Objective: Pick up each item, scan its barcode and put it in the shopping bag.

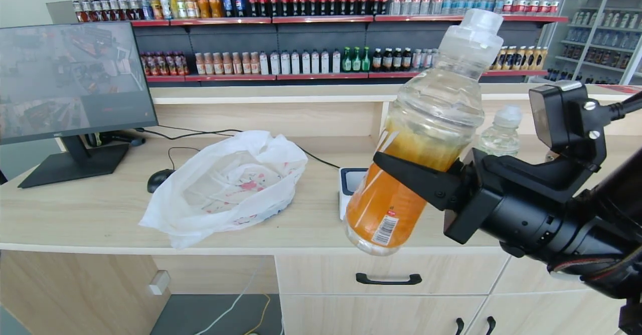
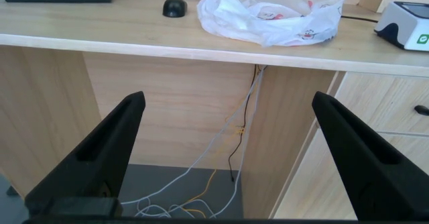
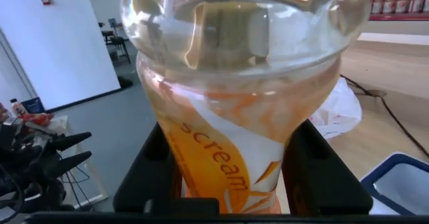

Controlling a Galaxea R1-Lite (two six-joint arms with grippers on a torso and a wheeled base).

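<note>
Most of the bag's (image 1: 225,184) inside is in view within its crumpled rim, left of the scanner (image 1: 349,182). A tilted bottle (image 1: 421,134), held up before the scanner, covers its right side. The right gripper (image 1: 406,172) reaches in from the right and clamps the bottle's waist. The left gripper (image 2: 228,103) hangs wide, below and left of the scanner.

Right gripper (image 1: 396,174) up front: matte black, flat angular fingers (image 1: 416,182) with small bolt heads set in. Behind it comes a round, ribbed black wrist (image 1: 531,219). On top sits a boxy black camera (image 1: 556,114) with two silver screws (image 1: 590,106), and a black cable (image 1: 627,105) runs off it. Left gripper (image 2: 228,150): same matte black, with two broad wedge fingers tapering to the tips.
</note>
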